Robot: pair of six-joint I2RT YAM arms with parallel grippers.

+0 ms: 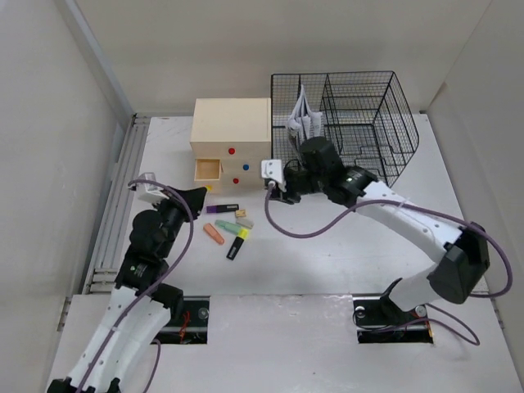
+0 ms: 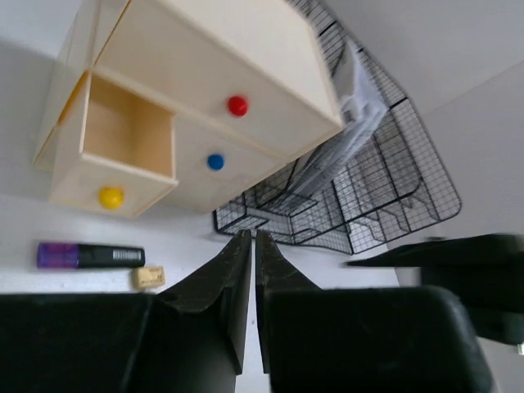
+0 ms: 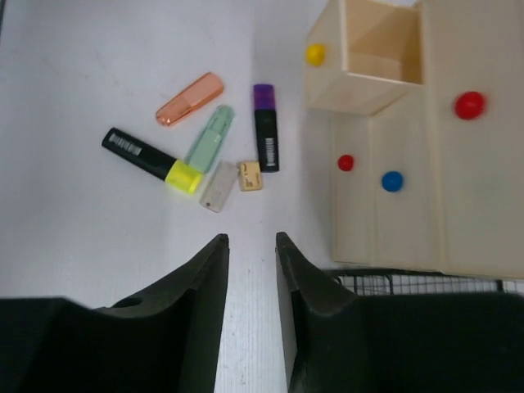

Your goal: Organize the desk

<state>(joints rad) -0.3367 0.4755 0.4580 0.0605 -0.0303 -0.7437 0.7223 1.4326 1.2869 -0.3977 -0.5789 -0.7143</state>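
Observation:
The white desk holds a loose cluster of small items: a purple-and-black highlighter, an orange one, a pale green one, a black-and-yellow one, a tan eraser and a grey-white piece. They also show in the right wrist view, for example the orange highlighter. My left gripper is shut and empty, just left of the cluster. My right gripper is open and empty, right of the cluster, near the drawer box front.
A cream drawer box stands at the back with its yellow-knob drawer pulled open and empty. A black wire-mesh rack with a grey-white cloth stands to its right. Grey rails run along the left edge.

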